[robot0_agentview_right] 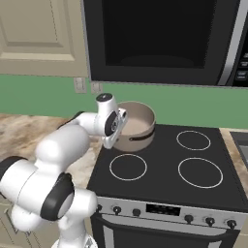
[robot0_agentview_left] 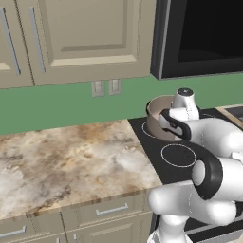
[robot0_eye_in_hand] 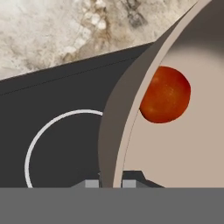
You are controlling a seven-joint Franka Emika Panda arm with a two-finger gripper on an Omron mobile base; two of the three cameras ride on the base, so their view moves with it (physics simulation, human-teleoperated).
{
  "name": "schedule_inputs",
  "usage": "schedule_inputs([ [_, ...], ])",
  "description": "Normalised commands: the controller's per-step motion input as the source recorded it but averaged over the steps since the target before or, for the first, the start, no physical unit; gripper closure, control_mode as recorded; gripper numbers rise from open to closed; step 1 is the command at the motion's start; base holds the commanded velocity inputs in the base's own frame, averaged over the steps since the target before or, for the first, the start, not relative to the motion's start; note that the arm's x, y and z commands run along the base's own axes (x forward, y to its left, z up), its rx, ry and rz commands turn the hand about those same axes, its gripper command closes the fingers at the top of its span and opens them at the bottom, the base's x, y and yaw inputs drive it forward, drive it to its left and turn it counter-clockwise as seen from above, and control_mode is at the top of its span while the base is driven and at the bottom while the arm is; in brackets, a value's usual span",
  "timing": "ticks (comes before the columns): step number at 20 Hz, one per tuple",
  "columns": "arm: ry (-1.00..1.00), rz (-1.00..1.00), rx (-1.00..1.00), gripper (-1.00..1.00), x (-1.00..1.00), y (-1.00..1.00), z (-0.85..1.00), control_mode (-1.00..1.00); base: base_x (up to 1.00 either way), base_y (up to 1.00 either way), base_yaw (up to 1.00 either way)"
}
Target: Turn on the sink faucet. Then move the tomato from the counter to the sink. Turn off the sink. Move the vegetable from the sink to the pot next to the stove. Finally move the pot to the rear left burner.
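The grey-brown pot (robot0_agentview_right: 139, 124) is at the back left of the black stove (robot0_agentview_right: 162, 181), over the rear left ring. My gripper (robot0_agentview_right: 111, 141) reaches down at the pot's left side and is shut on its rim. In the hand view my gripper (robot0_eye_in_hand: 110, 184) pinches the pot wall (robot0_eye_in_hand: 114, 131) between its tips. The red-orange tomato (robot0_eye_in_hand: 166, 94) lies inside against the wall. In the left base view the pot (robot0_agentview_left: 155, 117) sits behind my hand. I cannot tell whether the pot rests on the glass. The sink's edge shows at the far right; the faucet is out of view.
The marbled counter (robot0_agentview_left: 71, 161) stretches left of the stove (robot0_agentview_left: 176, 167). A dark microwave (robot0_agentview_right: 164, 38) hangs above the cooktop, close over the pot. Three white burner rings, such as the front left one (robot0_agentview_right: 128, 167), are uncovered. Black knobs (robot0_agentview_right: 189, 218) line the front panel.
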Motion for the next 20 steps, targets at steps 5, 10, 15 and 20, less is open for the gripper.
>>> schedule_inputs([
  [5,0.0,0.0,0.01,1.0,0.19,-0.09,0.0,-1.0,0.0,0.0,0.0],
  [10,0.0,0.0,0.0,1.0,0.13,-0.03,-0.04,-1.0,0.0,0.0,0.0],
  [15,0.0,0.0,0.0,1.0,0.02,0.0,-0.13,-1.0,0.0,0.0,0.0],
  [20,0.0,0.01,0.0,1.0,0.07,0.0,-0.08,-1.0,0.0,0.0,0.0],
])
